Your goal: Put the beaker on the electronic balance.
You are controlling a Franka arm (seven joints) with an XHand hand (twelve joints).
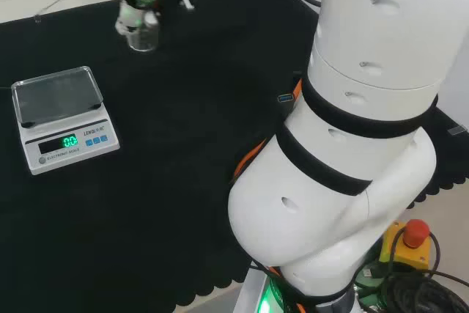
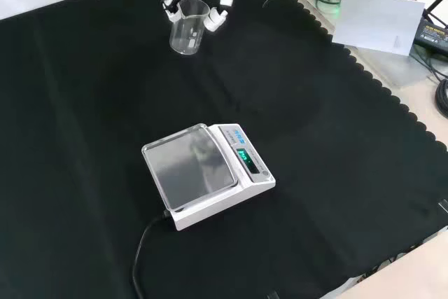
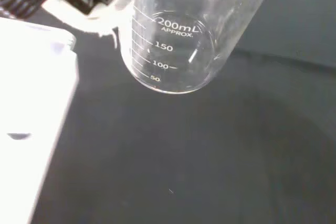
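Front view: beaker [image 2: 187,27] between fingers [image 2: 216,19]; balance [image 2: 206,171] well apart.

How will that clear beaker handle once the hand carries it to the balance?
The beaker looks empty, so probably light. Its clear smooth wall, likely glass, may slip between the fingers and break if dropped. Its flat base should sit steady on the balance pan.

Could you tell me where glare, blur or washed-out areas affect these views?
Wrist view: the beaker shows bright reflections on its glass, and a pale surface at one edge is washed out. Head view: the balance pan reflects the room light. Front view: the pan carries a dull sheen.
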